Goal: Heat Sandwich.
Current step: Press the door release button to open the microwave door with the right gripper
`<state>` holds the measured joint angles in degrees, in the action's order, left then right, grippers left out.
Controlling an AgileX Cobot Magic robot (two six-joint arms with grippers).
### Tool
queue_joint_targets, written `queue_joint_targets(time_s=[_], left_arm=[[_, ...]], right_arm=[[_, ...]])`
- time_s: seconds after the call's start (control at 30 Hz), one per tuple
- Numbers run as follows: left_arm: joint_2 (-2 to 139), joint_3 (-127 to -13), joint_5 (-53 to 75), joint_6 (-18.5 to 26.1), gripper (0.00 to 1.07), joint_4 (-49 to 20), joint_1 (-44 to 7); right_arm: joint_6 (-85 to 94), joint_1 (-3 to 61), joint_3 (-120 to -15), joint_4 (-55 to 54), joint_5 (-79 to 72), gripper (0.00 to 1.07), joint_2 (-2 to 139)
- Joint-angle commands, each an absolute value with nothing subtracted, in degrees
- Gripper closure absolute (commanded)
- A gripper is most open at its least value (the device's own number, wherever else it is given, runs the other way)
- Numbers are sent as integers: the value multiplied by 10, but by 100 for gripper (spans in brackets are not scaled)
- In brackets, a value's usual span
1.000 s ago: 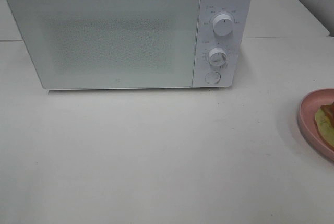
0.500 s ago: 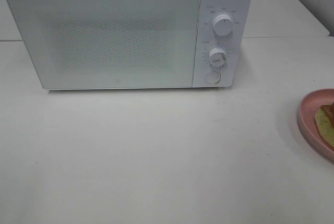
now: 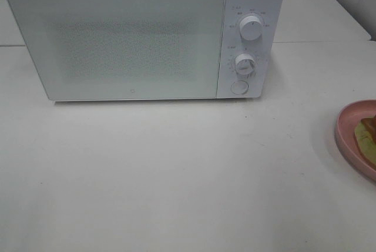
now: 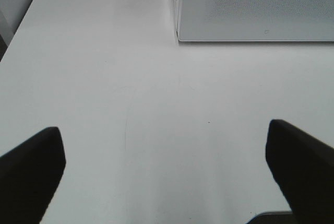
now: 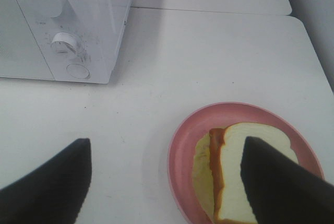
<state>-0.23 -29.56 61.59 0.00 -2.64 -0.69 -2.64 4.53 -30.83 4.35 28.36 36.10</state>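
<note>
Two open tools: your left tool (image 4: pixel 163 127) faces the shut microwave (image 3: pixel 135 40); your right tool (image 5: pixel 166 140) hovers over the sandwich (image 5: pixel 232 166) on its plate (image 5: pixel 180 156) at the surface's (image 3: pixel 176 175) right edge.

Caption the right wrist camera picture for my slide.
Open right gripper looks down on a sandwich on a pink plate near the white microwave.

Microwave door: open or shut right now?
Shut. The door lies flush with the knob panel beside it, and no cavity shows.
</note>
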Motion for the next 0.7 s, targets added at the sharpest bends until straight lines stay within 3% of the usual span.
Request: queue_joint_targets(time_s=[0.03,0.7], left_arm=[[-13,-296,611,0,7,-31,-10],[-13,-296,611,0,7,-31,-10]], right_arm=[[-23,41,-309,43,255,31,390],[-52,41,-309,43,69,31,517]])
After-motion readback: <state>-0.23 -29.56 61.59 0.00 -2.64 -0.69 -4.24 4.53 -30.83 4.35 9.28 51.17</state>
